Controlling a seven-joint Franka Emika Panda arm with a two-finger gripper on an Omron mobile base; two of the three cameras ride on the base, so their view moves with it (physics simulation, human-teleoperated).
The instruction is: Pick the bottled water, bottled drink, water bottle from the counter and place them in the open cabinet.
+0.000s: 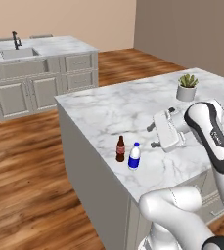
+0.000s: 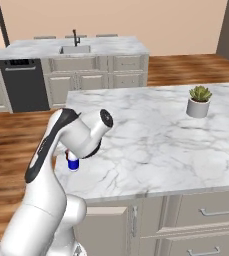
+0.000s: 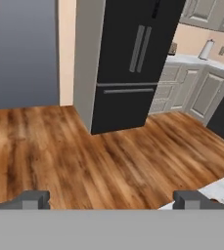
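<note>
Standing close to the near-left edge of the counter [image 1: 133,105], lower centre of the left base view: bottled drink [image 1: 120,149] and bottled water [image 1: 134,156], side by side, upright, just apart. Hovering to their right above the marble, centre-right of frame: gripper [image 1: 152,136], turned sideways toward frame left, jaws spread wide, holding nothing. Resting near the far right corner of the slab, upper right: small potted plant [image 1: 187,87], well apart from the bottles. Lying bare between plant and bottles: broad stretch of marble.

Peeking out below the arm at left centre of the right base view: bottled water [image 2: 73,162], right by the slab's left edge.

Looking out past the counter corner [image 3: 221,191] at lower right of the hand view: fingertips [image 3: 33,199] far apart at the bottom, open wood floor [image 3: 99,161] across the middle, black refrigerator [image 3: 128,58] at upper centre.
</note>
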